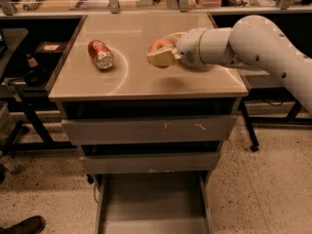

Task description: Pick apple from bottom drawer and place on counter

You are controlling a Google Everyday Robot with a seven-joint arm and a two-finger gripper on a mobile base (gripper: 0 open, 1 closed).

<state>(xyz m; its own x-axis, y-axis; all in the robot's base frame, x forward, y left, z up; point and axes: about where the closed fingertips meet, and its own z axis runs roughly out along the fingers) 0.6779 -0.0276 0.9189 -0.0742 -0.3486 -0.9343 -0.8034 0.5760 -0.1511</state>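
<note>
The apple (159,48), small and red, is held in my gripper (163,52), which is shut on it. The gripper hangs over the middle of the counter (141,77), a little above its glossy beige top; the arm reaches in from the right. The bottom drawer (151,206) is pulled open at the foot of the cabinet and shows a plain grey floor with nothing on it.
A red soda can (100,54) lies on its side on the left part of the counter. Two shut drawers (148,129) sit above the open one. Dark tables stand left and right; a shoe (22,225) is at the bottom left.
</note>
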